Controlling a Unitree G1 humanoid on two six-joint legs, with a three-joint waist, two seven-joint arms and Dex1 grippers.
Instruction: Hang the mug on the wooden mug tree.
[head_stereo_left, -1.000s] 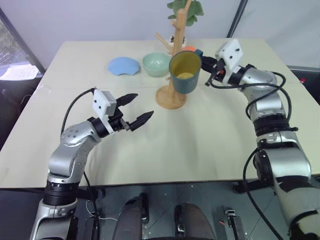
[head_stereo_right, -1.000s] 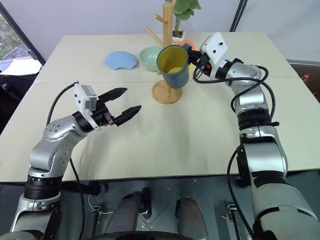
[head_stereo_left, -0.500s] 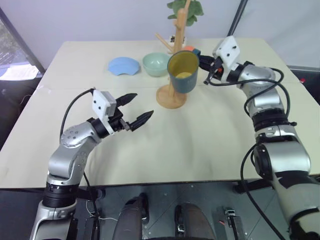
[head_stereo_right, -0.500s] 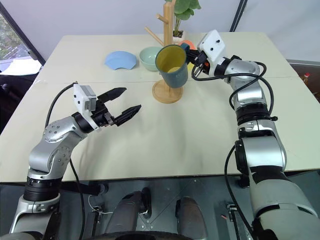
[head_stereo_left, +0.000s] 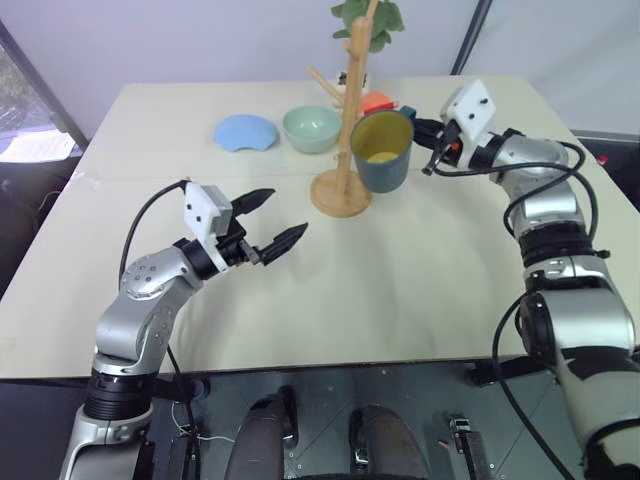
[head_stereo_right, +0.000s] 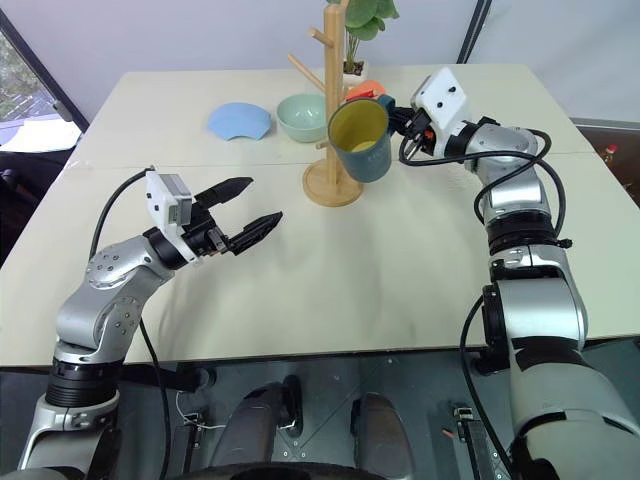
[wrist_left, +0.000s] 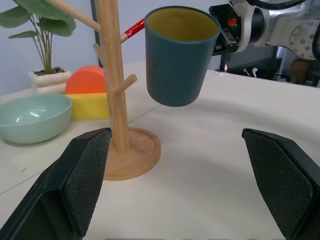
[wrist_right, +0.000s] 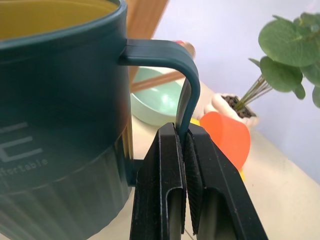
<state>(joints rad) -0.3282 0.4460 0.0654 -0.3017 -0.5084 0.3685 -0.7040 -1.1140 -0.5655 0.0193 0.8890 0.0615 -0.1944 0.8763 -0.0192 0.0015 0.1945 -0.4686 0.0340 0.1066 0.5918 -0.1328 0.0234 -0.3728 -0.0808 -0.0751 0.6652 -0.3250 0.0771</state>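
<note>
The dark teal mug (head_stereo_left: 382, 152) with a yellow inside hangs above the table, just right of the wooden mug tree (head_stereo_left: 350, 110). The tree is a tall light pole with angled pegs on a round base (head_stereo_right: 332, 186). My right gripper (wrist_right: 182, 137) is shut on the mug's loop handle (wrist_right: 186, 85) and reaches in from the right (head_stereo_left: 420, 130). The mug's opening faces up, and a short lower peg (wrist_left: 127, 83) points toward its side without touching. My left gripper (head_stereo_left: 280, 216) hovers open over the near left of the table, well short of the tree, holding nothing.
A pale green bowl (head_stereo_left: 312, 128) and a flat blue piece (head_stereo_left: 247, 131) lie behind and left of the tree. Orange and yellow blocks (wrist_left: 90, 95) and a potted plant (head_stereo_right: 366, 14) stand at the back. The cream table (head_stereo_left: 400, 290) stretches wide in front.
My right gripper has carried the mug slightly to the right, from in front of the pole to beside it. The left arm has stayed still.
</note>
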